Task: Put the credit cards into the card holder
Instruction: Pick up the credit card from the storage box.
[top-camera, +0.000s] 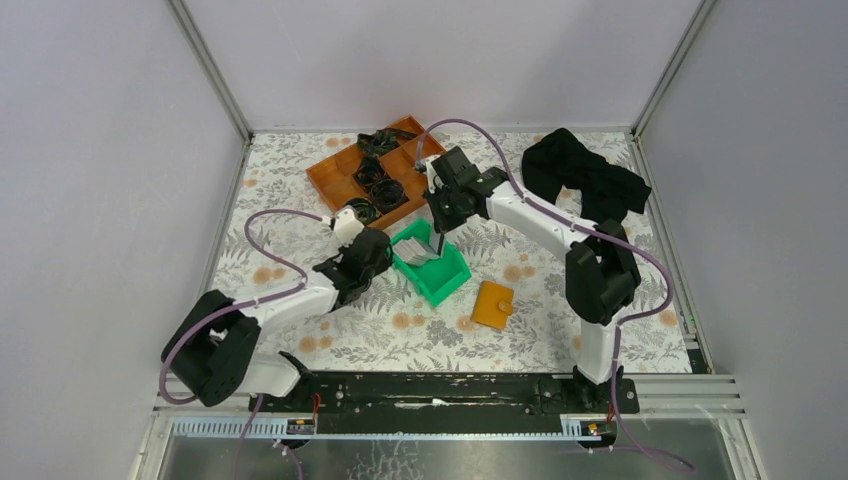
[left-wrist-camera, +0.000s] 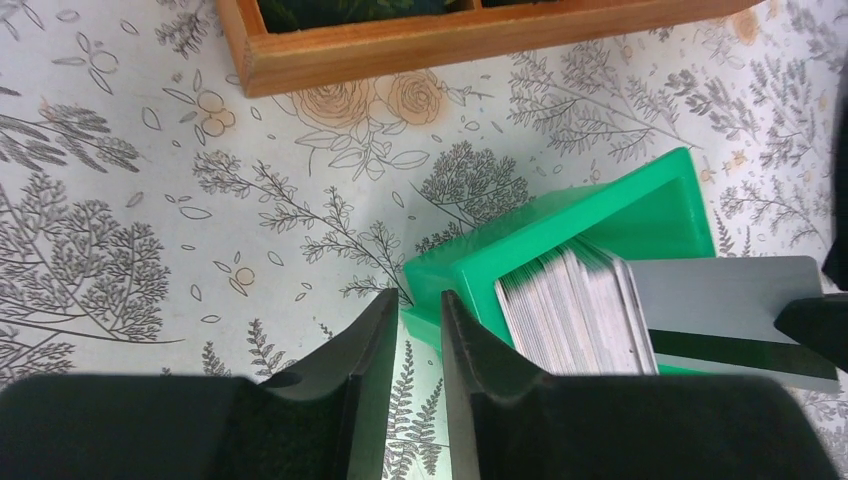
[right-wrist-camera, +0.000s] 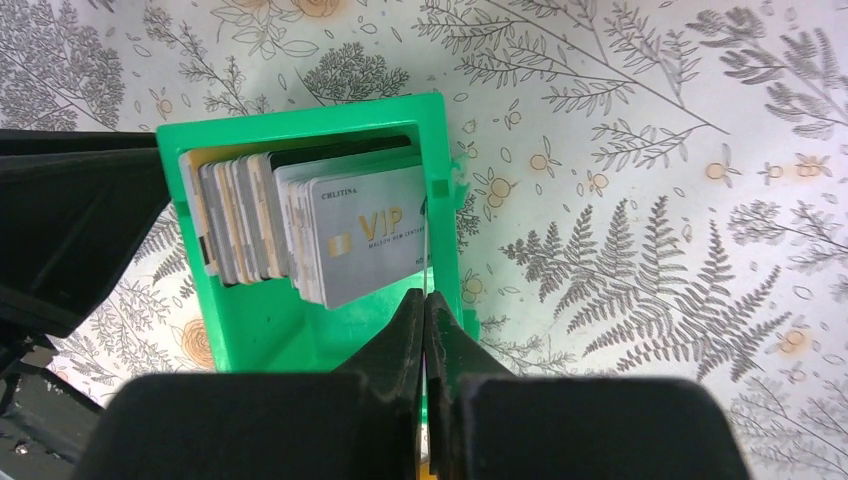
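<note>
The right gripper (right-wrist-camera: 427, 300) is pinching 1 grey card (left-wrist-camera: 730, 290) edge-on between fully clenched jaws. The card is out of the stack of credit cards (right-wrist-camera: 260, 220) that is standing upright in the green bin (right-wrist-camera: 300, 118) (the front one is showing a gold VIP print). The left gripper (left-wrist-camera: 420, 312) is empty by the bin's corner, with narrowly parted jaws, while the card holder (top-camera: 492, 304) is lying folded on the floral table (top-camera: 400, 340), near the bin and apart from both grippers.
</note>
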